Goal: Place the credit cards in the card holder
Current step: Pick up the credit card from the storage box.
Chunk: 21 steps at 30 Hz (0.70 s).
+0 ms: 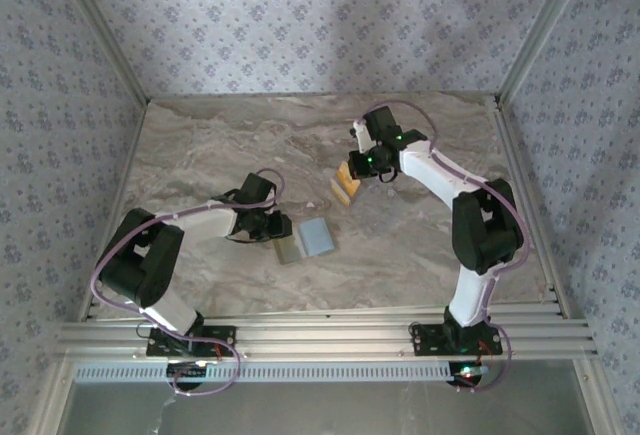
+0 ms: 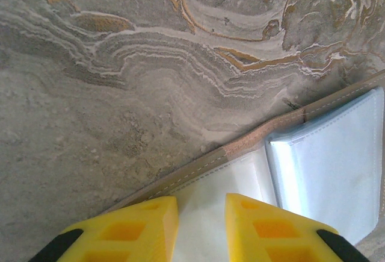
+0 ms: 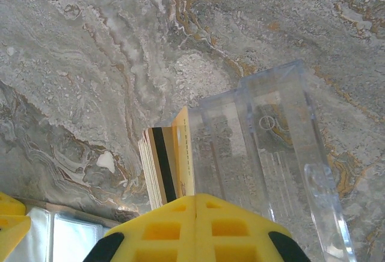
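Observation:
The card holder (image 1: pixel 316 236) lies open on the marble table, its pale blue-gray inside up. In the left wrist view its clear sleeves (image 2: pixel 328 165) and tan stitched edge show. My left gripper (image 1: pixel 279 226) (image 2: pixel 201 205) is at the holder's left flap, jaws a little apart, with the white sleeve showing in the gap. A stack of yellow-orange credit cards (image 1: pixel 343 187) (image 3: pixel 157 165) stands on edge beside a clear plastic box (image 3: pixel 274 147). My right gripper (image 1: pixel 356 171) (image 3: pixel 196 197) is shut. The front card (image 3: pixel 184 150) leans off the stack and runs into the seam between its fingers.
Patterned walls with metal rails enclose the marble table (image 1: pixel 230 145) on three sides. The clear box stands just right of the card stack. Bare marble lies behind and to the left of the holder.

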Each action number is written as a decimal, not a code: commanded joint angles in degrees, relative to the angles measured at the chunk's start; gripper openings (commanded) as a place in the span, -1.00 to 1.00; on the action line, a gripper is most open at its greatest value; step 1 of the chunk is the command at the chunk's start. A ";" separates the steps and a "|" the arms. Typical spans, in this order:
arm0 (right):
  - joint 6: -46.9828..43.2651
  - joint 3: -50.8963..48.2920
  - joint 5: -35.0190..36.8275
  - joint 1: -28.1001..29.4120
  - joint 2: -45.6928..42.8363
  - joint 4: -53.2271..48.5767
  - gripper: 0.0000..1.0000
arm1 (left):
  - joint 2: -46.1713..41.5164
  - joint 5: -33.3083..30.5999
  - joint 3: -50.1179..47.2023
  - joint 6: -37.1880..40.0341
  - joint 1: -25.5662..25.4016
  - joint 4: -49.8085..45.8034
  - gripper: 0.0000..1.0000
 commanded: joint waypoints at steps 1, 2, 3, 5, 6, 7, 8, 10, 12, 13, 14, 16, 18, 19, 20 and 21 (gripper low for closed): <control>-0.16 -0.83 0.89 0.29 -3.11 -1.69 -1.00 | 2.52 -0.61 0.07 0.99 -0.65 -0.99 -0.43; -0.09 -0.87 0.91 0.32 -3.38 -1.64 -1.00 | 2.52 -0.61 0.07 0.99 -0.64 -0.93 -0.43; -0.04 -1.09 0.82 0.31 -3.65 -1.58 -1.00 | 2.52 -0.61 0.07 0.99 -0.65 -0.99 -0.43; -0.03 -1.21 0.80 0.50 -4.11 -1.75 -1.00 | 2.46 -0.59 0.04 0.99 -0.62 -0.91 -0.43; -0.03 -1.35 0.81 0.47 -4.28 -1.82 -1.00 | 2.43 -0.52 0.03 0.99 -0.61 -0.91 -0.43; -0.03 -1.48 0.85 0.51 -4.60 -1.82 -1.00 | 2.44 -0.52 0.08 0.99 -0.67 -0.91 -0.43; -0.03 -1.57 0.87 0.62 -4.82 -1.78 -1.00 | 2.44 -0.52 0.07 0.99 -0.61 -0.86 -0.43; -0.03 -1.61 0.78 0.63 -5.06 -1.82 -1.00 | 2.48 -0.43 0.07 0.99 -0.59 -0.91 -0.43; 0.06 -1.59 0.80 0.71 -5.25 -1.99 -1.00 | 2.36 -0.47 -0.01 0.99 -0.60 -0.91 -0.43; 0.15 -1.58 0.91 0.86 -5.50 -2.08 -1.00 | 2.34 -0.45 -0.02 0.99 -0.66 -0.86 -0.43; 0.16 -1.67 1.02 1.13 -5.80 -2.15 -1.00 | 2.34 -0.45 -0.02 0.99 -0.67 -0.86 -0.43; 0.33 -2.11 1.41 2.06 -6.94 -2.26 -1.00 | 2.35 -0.44 -0.01 0.99 -0.65 -0.86 -0.43; 0.82 -2.86 1.33 3.32 -8.31 -2.08 -1.00 | 2.37 -0.46 -0.02 0.99 -0.61 -0.86 -0.43; 1.31 -3.46 1.18 4.01 -9.24 -1.74 -1.00 | 2.35 -0.48 -0.02 0.99 -0.66 -0.91 -0.43; 1.75 -4.20 0.84 4.81 -10.00 -1.25 -1.00 | 2.34 -0.39 -0.02 0.99 -0.63 -0.86 -0.43; 2.25 -4.82 0.54 5.76 -10.94 -0.87 -1.00 | 2.34 -0.39 0.01 0.93 -0.62 -0.82 -0.43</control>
